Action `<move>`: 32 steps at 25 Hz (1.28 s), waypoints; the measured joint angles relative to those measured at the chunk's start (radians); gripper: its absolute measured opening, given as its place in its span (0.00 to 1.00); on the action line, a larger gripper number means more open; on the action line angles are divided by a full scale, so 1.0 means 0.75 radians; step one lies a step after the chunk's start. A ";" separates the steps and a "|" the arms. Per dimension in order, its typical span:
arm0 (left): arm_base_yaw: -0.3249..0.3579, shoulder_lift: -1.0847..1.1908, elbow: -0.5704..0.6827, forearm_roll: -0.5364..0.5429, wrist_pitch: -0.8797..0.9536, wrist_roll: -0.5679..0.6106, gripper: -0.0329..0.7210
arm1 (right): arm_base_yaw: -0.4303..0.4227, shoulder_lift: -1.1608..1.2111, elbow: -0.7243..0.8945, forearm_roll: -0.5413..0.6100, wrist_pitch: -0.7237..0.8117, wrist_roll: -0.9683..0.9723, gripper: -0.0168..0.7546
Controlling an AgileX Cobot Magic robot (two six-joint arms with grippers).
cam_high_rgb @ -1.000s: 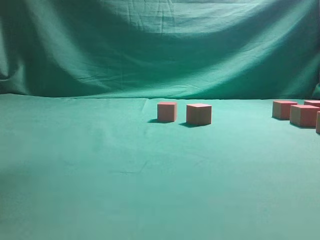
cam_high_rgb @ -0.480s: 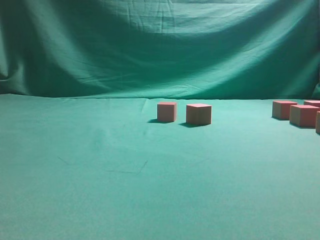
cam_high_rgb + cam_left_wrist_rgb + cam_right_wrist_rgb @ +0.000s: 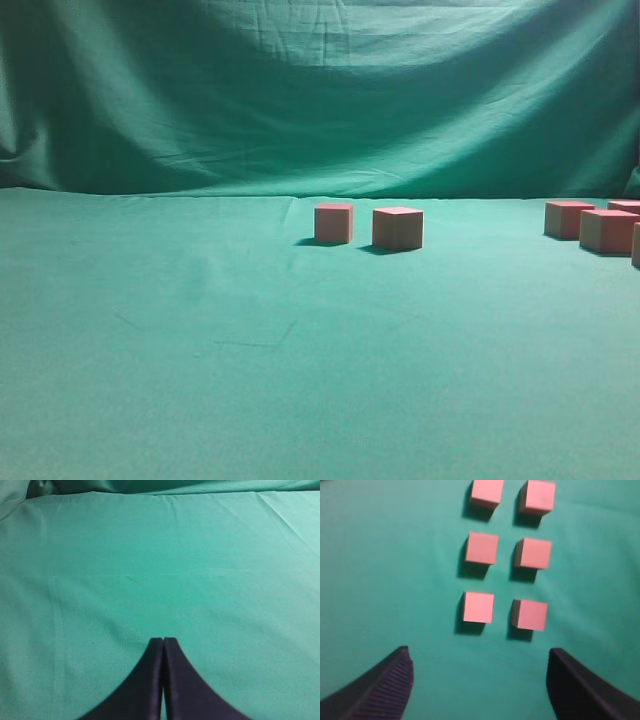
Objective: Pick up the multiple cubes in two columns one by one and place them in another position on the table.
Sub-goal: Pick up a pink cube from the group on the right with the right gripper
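Cubes lie in two columns ahead of the wide-open right pincer.

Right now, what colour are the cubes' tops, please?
Reddish-pink; the cubes show best in the right wrist view.

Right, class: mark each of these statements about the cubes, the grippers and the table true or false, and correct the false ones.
1. The right gripper holds a cube. False: its jaws stand wide open and empty above the table.
2. The right wrist view shows six cubes in two columns. True.
3. The left gripper is shut. True.
4. In the exterior view, the two middle cubes are stacked. False: they stand side by side, apart.
5. A cube lies between the left gripper's fingers. False: only green cloth shows there.
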 joint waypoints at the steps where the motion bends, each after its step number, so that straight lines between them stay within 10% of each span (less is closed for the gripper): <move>1: 0.000 0.000 0.000 0.000 0.000 0.000 0.04 | -0.029 0.000 0.041 0.032 -0.044 0.003 0.74; 9: 0.000 0.000 0.000 0.000 0.000 0.000 0.04 | -0.200 0.054 0.178 0.108 -0.254 -0.015 0.74; 32: 0.000 0.000 0.000 0.000 0.000 0.000 0.04 | -0.201 0.456 0.178 0.139 -0.506 -0.126 0.74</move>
